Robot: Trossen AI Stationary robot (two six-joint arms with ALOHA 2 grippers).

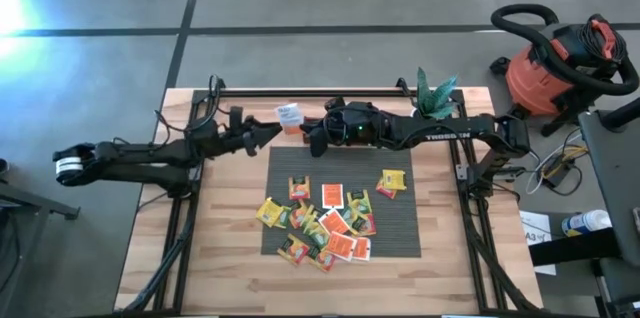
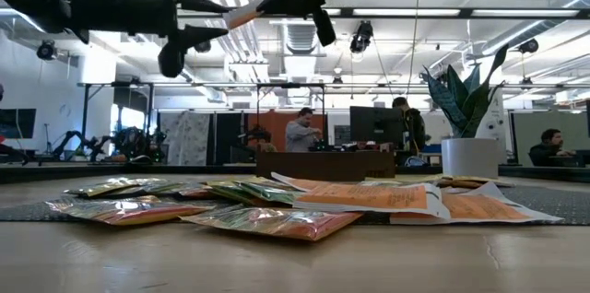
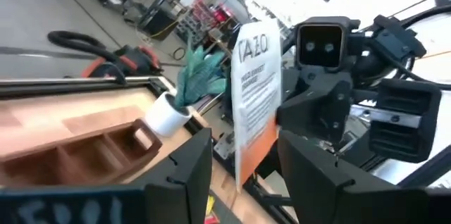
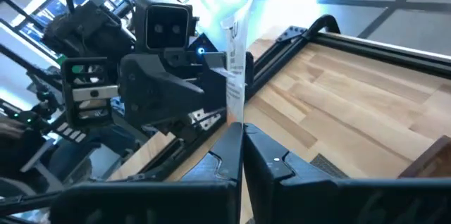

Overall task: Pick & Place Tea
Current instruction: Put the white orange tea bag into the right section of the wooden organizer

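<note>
Tea sachet [image 1: 290, 115] between both arms' fingers

Left gripper [image 1: 270, 130] part open, facing clamped right gripper [image 1: 303, 136] mid-air.

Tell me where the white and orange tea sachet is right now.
In the high view the white and orange tea sachet is in the air over the table's far edge, pinched by the right gripper, between the open fingers of the left gripper.
</note>
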